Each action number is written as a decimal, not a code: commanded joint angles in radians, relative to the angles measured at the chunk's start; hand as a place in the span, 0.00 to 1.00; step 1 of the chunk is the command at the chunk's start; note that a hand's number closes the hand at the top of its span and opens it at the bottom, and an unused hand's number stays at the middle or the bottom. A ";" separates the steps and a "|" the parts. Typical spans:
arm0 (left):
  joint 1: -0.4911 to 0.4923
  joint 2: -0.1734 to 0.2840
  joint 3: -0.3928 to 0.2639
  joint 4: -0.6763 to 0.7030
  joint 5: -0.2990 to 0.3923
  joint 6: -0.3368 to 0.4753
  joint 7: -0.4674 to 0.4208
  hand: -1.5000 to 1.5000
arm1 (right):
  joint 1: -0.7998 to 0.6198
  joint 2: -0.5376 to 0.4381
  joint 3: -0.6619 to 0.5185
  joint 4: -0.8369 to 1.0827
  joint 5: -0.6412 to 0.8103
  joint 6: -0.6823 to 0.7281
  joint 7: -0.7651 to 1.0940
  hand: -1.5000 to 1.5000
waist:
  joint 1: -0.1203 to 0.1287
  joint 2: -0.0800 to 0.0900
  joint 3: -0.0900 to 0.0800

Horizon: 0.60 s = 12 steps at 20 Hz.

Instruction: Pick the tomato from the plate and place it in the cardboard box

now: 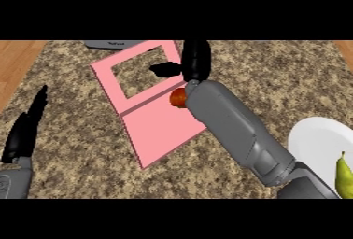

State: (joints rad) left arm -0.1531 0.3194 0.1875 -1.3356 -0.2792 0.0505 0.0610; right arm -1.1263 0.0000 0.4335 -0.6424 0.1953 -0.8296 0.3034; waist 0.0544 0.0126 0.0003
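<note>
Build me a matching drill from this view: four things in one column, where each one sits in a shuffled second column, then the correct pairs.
Things:
1. tomato
2. pear
3. left robot hand
4. pink box

Places:
A. on the white plate at the right edge
B. at the left edge, open, fingers up, resting
C. flat on the counter's middle
D. under the right forearm, at the box's edge

Pairs: 1-D, 2-A, 3-B, 4-C

Right hand (195, 58) over pink box (162, 123), tomato (179, 96) beneath wrist; left hand (26, 126) at left edge.
</note>
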 commanded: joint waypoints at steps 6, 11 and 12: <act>0.015 0.023 0.036 -0.011 -0.001 0.003 0.039 0.50 | 0.193 -0.081 -0.097 -0.258 -0.080 0.035 -0.135 0.00 | -0.066 -0.017 0.000; 0.054 -0.009 0.040 -0.017 -0.007 0.039 0.010 0.50 | 0.359 -0.258 -0.119 -0.484 -0.093 0.112 -0.066 0.00 | -0.082 -0.023 0.000; 0.030 -0.003 0.024 -0.022 -0.019 0.026 0.034 0.50 | 0.415 -0.250 -0.105 -0.523 -0.070 0.095 -0.059 0.00 | -0.075 -0.020 0.000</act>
State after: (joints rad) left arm -0.1048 0.3176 0.2182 -1.3483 -0.2829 0.0703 0.0654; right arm -0.8394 -0.1714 0.3278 -1.0160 0.1120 -0.7603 0.2089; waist -0.0132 -0.0056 0.0001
